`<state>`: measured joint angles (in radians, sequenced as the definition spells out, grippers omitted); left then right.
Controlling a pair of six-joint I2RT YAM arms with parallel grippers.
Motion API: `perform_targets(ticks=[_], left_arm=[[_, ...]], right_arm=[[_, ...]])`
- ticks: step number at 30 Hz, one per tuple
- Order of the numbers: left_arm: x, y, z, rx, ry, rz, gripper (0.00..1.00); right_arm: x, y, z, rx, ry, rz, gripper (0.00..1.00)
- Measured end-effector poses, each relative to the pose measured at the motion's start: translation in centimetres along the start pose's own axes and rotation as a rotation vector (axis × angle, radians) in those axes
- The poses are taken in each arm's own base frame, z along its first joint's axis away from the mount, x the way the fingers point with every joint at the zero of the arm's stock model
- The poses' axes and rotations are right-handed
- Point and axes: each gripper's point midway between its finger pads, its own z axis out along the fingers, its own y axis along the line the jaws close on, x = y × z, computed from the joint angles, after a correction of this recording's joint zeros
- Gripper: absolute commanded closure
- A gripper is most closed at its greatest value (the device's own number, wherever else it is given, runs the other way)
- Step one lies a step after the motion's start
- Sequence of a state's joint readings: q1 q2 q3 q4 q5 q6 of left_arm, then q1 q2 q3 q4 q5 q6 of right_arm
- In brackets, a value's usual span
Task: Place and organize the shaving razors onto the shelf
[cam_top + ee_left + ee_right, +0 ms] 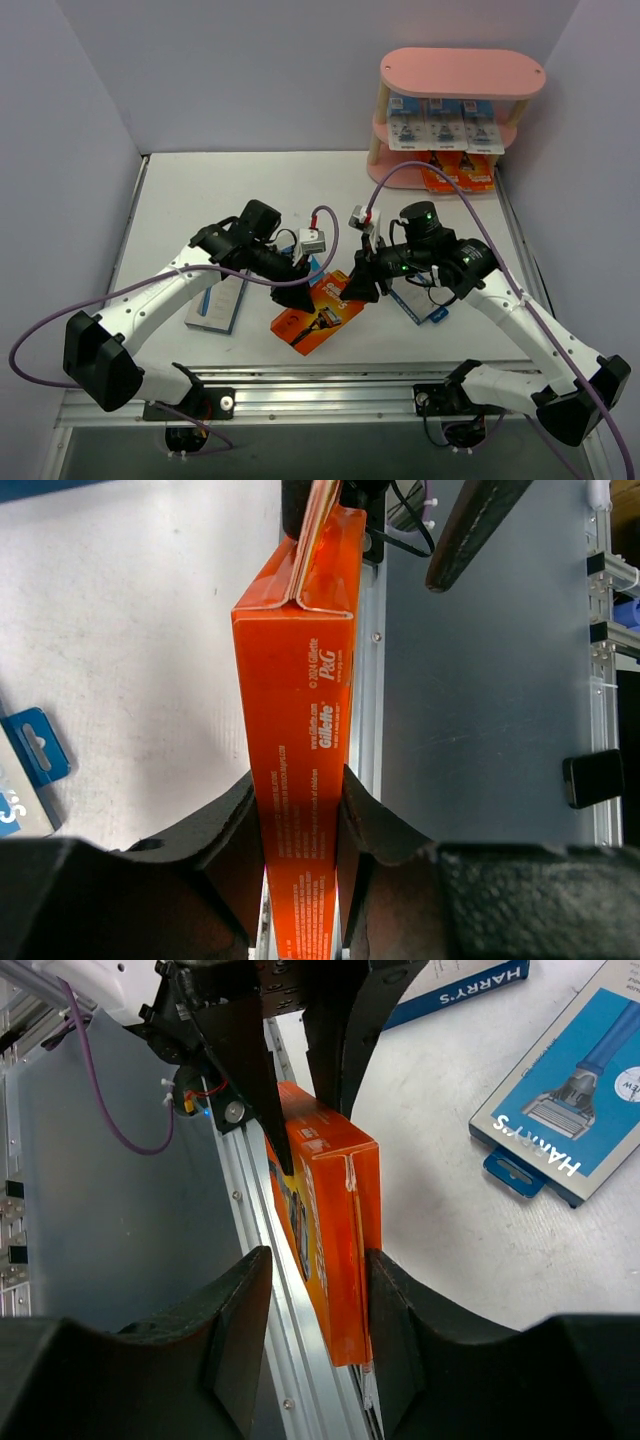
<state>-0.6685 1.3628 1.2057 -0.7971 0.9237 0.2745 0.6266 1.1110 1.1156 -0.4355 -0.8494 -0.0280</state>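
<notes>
- White tabletop [200,190] inside pale lilac walls; pink shelf [462,70] sits at the far right corner.
- Shelf already carries white-blue blister cards [445,125] on the middle tier and orange packs [458,172] on the lowest.
- We see the orange razor box [322,310] mid-table near the front rail, between the two wrists and well apart from the shelf.
- Left fingers [225,850] pinch the box across its thin side, pads touching both broad faces.
- Right fingers [235,1330] are spread astride the other end. One looks to touch the box, and a sliver of rail shows beside the other, so we judge it not clamped.
- Handling guess: light, stiff cardboard with glossy faces, so likely slippery. The thin walls would dent under a hard squeeze.
- Best hold, we think, is across the thin dimension near an end, as the left does, with the broad face left free for laying flat on a tier.
- Three blue Harry's packs lie flat on the tabletop, one by the left arm [218,300], one behind the orange box, one under the right [420,300].
- Hidden: in the top view the wrists cover the far fingertip of each pair.
- We cannot tell if the box's low corner touches the tabletop.
- The lowest tier is partly hidden by the board above it, and print on the shelf packs is too small to read.
</notes>
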Motion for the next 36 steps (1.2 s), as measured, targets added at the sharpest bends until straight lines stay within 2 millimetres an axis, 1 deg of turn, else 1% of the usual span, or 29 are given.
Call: perform_targets(ticks=[1,2,5,15,22,28,36], left_arm=[[0.1,0.1,0.1,0.003,0.010,-0.010,0.98],[0.2,0.2,0.2,0.004,0.016,-0.014,0.98],[0.5,0.3,0.4,0.016,0.030,-0.019,0.98],[0.9,0.0,0.2,0.011,0.048,-0.014,0.98],[1.0,0.0,-0.4,-0.017,0.073,-0.027,0.98],[0.7,-0.2,-0.9,-0.039,0.078,-0.023,0.98],[0.4,-0.8,-1.5,-0.050,0.062,-0.001,0.98]], right_arm=[[0.0,0.1,0.0,-0.002,0.001,-0.002,0.65],[0.1,0.1,0.0,-0.001,0.003,-0.002,0.68],[0.4,0.0,0.1,0.015,0.016,-0.005,0.71],[0.7,0.2,0.5,0.027,0.034,-0.021,0.71],[0.8,0.0,1.0,0.033,0.040,-0.018,0.71],[0.7,-0.3,1.0,0.049,0.036,-0.016,0.72],[0.8,-0.4,1.2,0.059,0.042,-0.011,0.73]])
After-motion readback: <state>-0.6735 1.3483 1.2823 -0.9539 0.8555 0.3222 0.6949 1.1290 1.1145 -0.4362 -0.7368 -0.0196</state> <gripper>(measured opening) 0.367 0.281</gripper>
